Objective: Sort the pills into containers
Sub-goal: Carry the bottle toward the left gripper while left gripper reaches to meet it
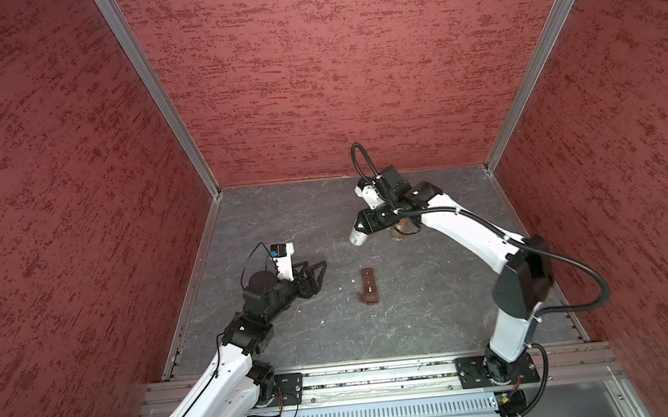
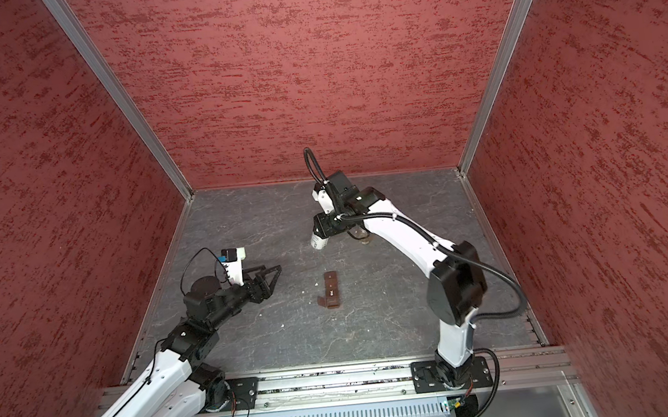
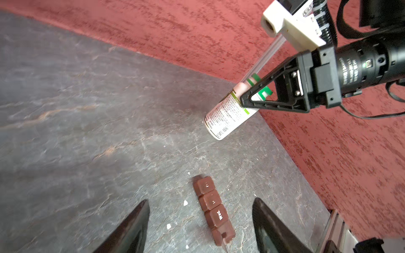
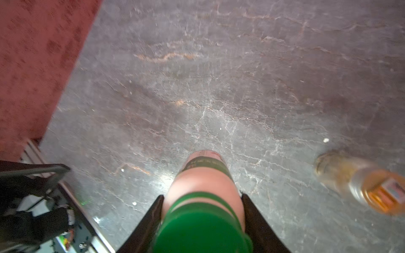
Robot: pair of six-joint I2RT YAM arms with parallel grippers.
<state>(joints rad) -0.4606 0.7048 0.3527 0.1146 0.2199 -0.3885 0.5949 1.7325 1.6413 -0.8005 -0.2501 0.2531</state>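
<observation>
A white pill bottle [image 1: 357, 237] [image 2: 318, 242] with a green cap hangs tilted above the table, my right gripper [image 1: 364, 224] [image 4: 201, 197] shut on its neck; the left wrist view shows the bottle [image 3: 228, 114] bottom-down and clear of the surface. A brown pill organiser [image 1: 369, 286] [image 2: 332, 290] [image 3: 213, 210] lies mid-table, the lid at its near end open. Small white pills [image 3: 185, 203] [image 1: 321, 322] are scattered left of it. My left gripper [image 1: 316, 268] [image 2: 272, 270] [image 3: 200, 199] hovers open, left of the organiser, holding nothing.
A clear amber bottle [image 1: 401, 230] [image 4: 359, 181] sits on the table under the right forearm, just right of the held bottle. Red walls [image 1: 313, 94] enclose three sides. An aluminium rail [image 1: 382, 376] runs along the front edge.
</observation>
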